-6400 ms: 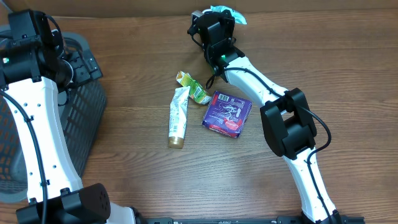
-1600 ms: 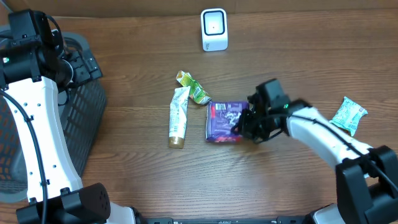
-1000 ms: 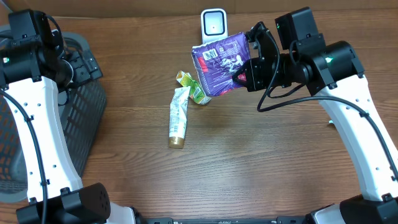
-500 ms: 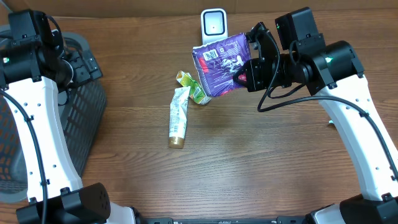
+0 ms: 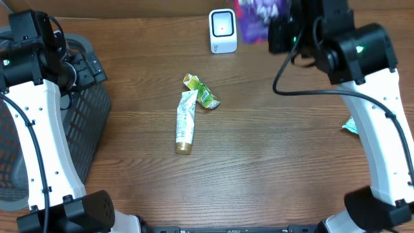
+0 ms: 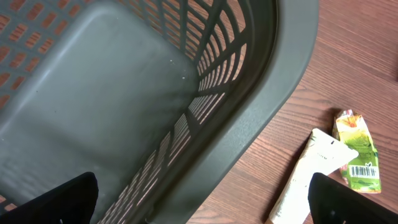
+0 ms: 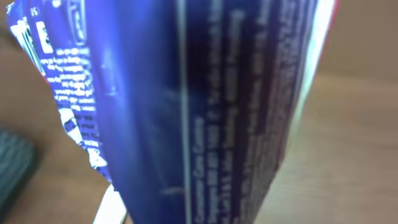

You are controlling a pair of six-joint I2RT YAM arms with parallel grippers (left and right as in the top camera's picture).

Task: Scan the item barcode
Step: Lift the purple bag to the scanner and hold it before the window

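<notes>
My right gripper is shut on the item, a purple snack package, and holds it in the air at the far edge of the table. The package is motion-blurred and sits just right of the white barcode scanner. In the right wrist view the purple package fills the frame with white print on it and hides the fingers. My left gripper hangs open over the rim of the dark basket, with nothing between its fingertips.
A white tube and a crumpled green carton lie mid-table; both also show in the left wrist view, tube and carton. A green-and-white packet lies at the right. The basket stands at the left.
The right arm has swung the purple package up and back, from in front of the scanner to its right at the far edge. The left arm has not moved.
</notes>
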